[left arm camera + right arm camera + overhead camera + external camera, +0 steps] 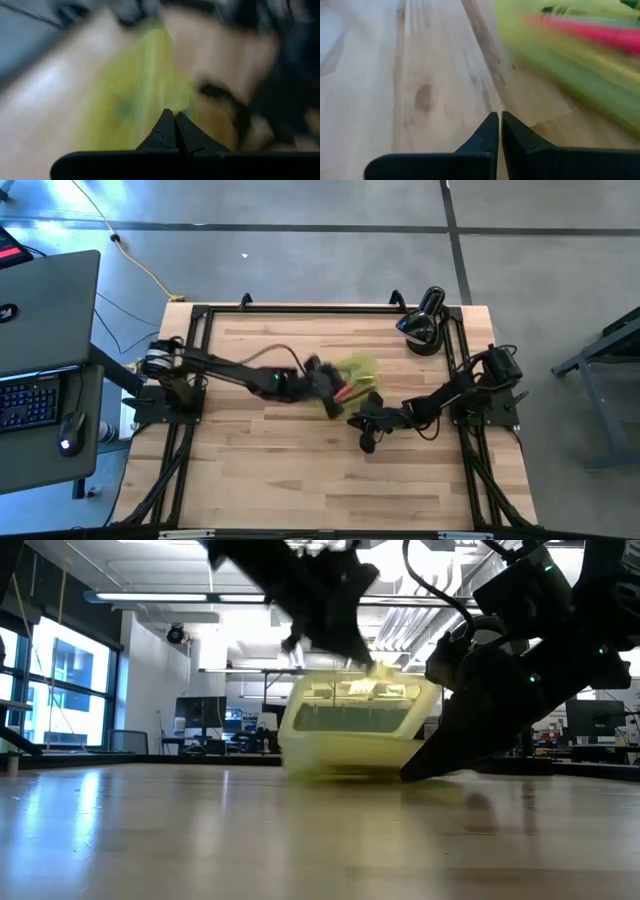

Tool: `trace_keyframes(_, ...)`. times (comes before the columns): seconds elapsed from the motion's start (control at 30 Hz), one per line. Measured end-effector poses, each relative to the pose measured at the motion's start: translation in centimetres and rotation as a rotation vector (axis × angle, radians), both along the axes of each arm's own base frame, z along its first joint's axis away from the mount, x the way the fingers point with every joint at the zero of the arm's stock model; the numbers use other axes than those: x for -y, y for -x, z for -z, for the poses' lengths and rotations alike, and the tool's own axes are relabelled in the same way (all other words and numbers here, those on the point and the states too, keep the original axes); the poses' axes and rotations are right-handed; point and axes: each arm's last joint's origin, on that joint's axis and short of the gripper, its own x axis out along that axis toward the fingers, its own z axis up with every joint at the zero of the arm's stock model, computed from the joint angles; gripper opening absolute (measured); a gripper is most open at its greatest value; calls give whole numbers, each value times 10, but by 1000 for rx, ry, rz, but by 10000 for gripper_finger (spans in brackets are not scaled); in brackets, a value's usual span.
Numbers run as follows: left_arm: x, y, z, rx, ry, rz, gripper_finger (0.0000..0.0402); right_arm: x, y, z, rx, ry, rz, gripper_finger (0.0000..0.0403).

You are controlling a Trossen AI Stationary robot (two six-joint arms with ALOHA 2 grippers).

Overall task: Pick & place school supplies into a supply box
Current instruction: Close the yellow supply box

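Observation:
The supply box [358, 370] is a translucent yellow-green case that is moving at mid-table, also seen in the low view [350, 730]. Pink-red school supplies [600, 31] lie inside it. My left gripper [172, 116] is shut and comes from the table's left, slanting down at the box's upper edge [372, 668]. My right gripper [499, 117] is shut, sits low over bare wood just near of the box [367, 442], and holds nothing. The other supplies are too blurred to tell apart. My left gripper has its shut fingertips [167, 120] right at the box's near upper edge [165, 102], slanting down from the table's left. Blur hides whether they touch it.
A black rounded device [425, 320] stands at the table's far right corner. Black frame rails [190, 360] run along the table's edges. A laptop and keyboard [30, 395] sit off the table to the left. Bare wood [280, 480] spreads across the near half.

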Motion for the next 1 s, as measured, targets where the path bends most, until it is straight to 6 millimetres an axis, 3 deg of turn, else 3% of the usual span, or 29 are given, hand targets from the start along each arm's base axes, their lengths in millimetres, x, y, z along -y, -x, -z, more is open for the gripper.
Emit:
trace_keyframes(0.07, 8, 1, 10, -48, 20, 51, 16, 0, 0, 0, -2, 5, 7, 0)
trace_keyframes(0.27, 23, 0, 11, -31, 23, 55, 16, -2, 0, 0, 6, 1, 2, 0)
trace_keyframes(0.63, 23, -4, 17, -27, 56, 58, 16, -27, 7, -5, 50, 43, -32, 0)
trace_keyframes(0.8, 22, -3, 19, -43, 62, 55, 16, -43, 14, -27, 131, 67, -93, 0)
trace_keyframes(1.0, 23, -3, 19, -48, 72, 70, 16, -46, 28, -78, 291, 199, -44, 0)
